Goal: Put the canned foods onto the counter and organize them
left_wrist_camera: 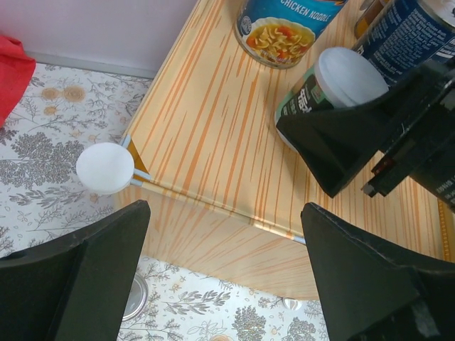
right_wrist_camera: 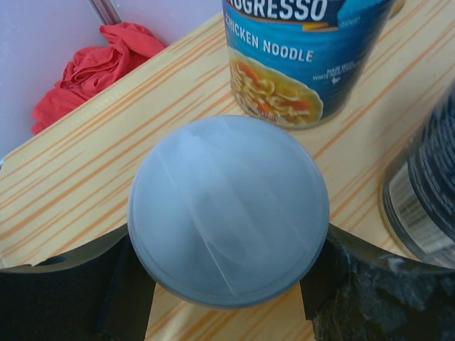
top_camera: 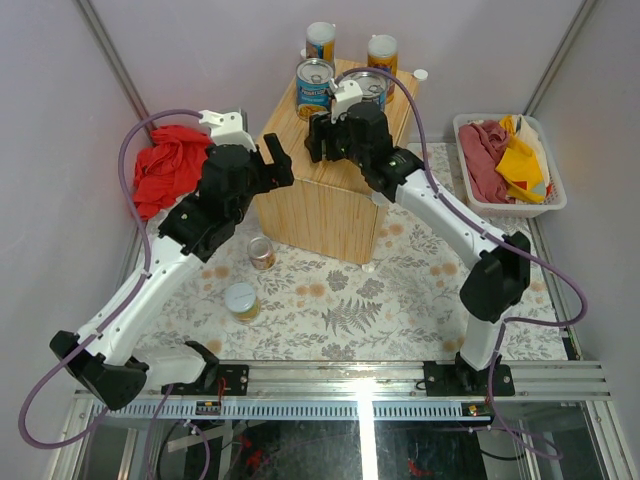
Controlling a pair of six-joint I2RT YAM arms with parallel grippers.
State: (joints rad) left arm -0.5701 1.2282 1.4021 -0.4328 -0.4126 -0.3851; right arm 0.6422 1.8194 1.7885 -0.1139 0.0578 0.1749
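Note:
The counter (top_camera: 320, 205) is a light wooden cube at the back middle. Two wide blue-labelled cans (top_camera: 314, 88) (top_camera: 368, 88) stand on its far part. Two tall orange-blue cans (top_camera: 321, 42) (top_camera: 382, 52) show behind them. My right gripper (top_camera: 330, 138) is shut on a short green-labelled can (left_wrist_camera: 330, 82) with a pale lid (right_wrist_camera: 227, 209), held low over the counter top, in front of the chicken noodle can (right_wrist_camera: 298, 57). My left gripper (top_camera: 275, 165) is open and empty at the counter's front left corner (left_wrist_camera: 106, 167). Two short cans (top_camera: 262, 252) (top_camera: 241, 300) are on the mat.
A red cloth (top_camera: 165, 165) lies at the left, next to my left arm. A white basket (top_camera: 462, 135) of cloths stands at the right. A floral mat (top_camera: 380, 300) covers the table in front of the counter.

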